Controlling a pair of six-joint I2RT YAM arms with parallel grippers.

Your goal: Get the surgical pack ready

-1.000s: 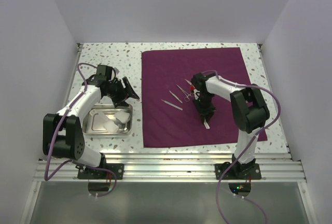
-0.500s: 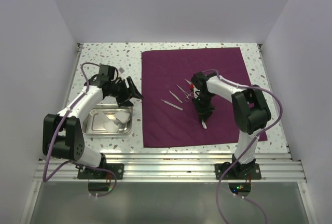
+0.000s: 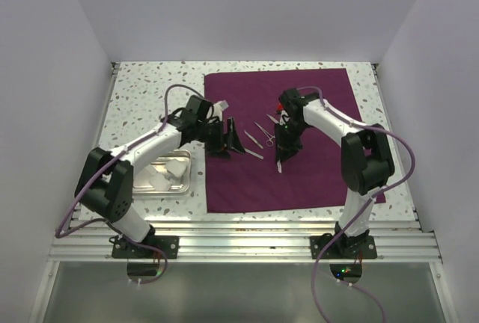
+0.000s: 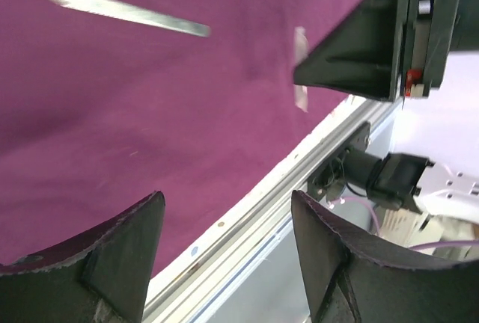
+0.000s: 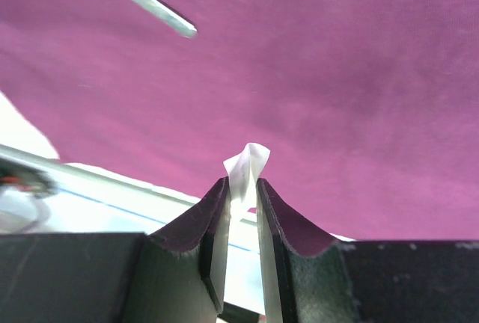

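Note:
The dark-purple cloth (image 3: 314, 99) lies flat on the table. Thin tweezers (image 3: 248, 151) and scissors (image 3: 267, 134) lie on its middle. My right gripper (image 3: 282, 157) is shut on a small white gauze piece (image 3: 280, 166) and holds it just above the cloth; the right wrist view shows the gauze (image 5: 247, 167) pinched between the fingers (image 5: 213, 211). My left gripper (image 3: 230, 140) is open and empty over the cloth's left part, next to the tweezers (image 4: 112, 9). The steel tray (image 3: 188, 175) sits left of the cloth with white gauze squares (image 3: 174, 167) inside.
The cloth (image 4: 112, 114) reaches near the table's front metal rail (image 3: 239, 233). In the left wrist view the right gripper (image 4: 374, 39) is close by at upper right. White walls enclose the speckled table (image 3: 150, 84).
My left arm swung right from above the tray to over the cloth's left part, still open. My right gripper moved a little back and left, carrying the gauze.

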